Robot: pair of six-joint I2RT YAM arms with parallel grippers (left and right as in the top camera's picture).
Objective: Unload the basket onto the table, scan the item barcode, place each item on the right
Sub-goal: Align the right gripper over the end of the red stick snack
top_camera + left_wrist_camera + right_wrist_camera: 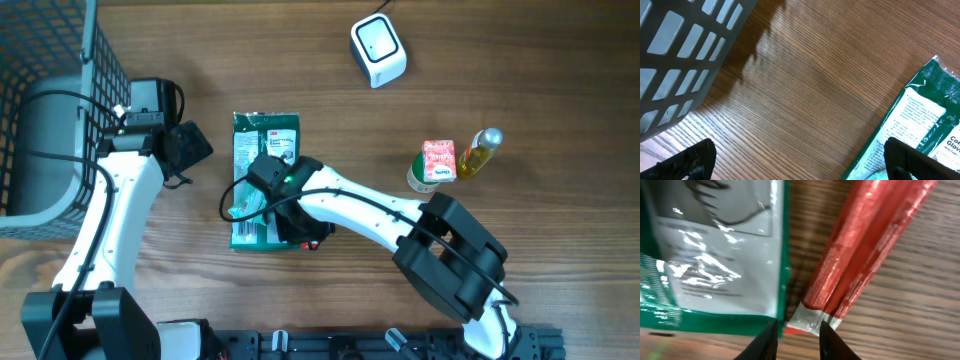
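Wooden table [330,110] with a plain grain fills the whole scene. On it, near the middle and a little toward the near edge, lies the red packet [865,245], long and thin, flat on the wood. Its silver sealed end points toward the right gripper [797,342]. The two fingers [766,342] of this gripper stand a little apart, one over that sealed end and the other beside it. Whether they press on it I cannot tell.

Just beside the packet, on its left, lies a green pack [262,150] with white printed panels. The two lie side by side, with only a narrow strip of wood showing between them in the right wrist view. From overhead the right arm reaches over the near half of the pack and hides most of the packet.

The left gripper [800,162] hovers to the left of the pack, over bare wood. Its fingers are spread wide and hold nothing.

The white scanner [378,50] stands at the far side, well apart from the packet. To the right are a pink carton [438,160] and a bottle [480,152] of yellow liquid, close together. A grey basket [105,50] takes the far left corner.
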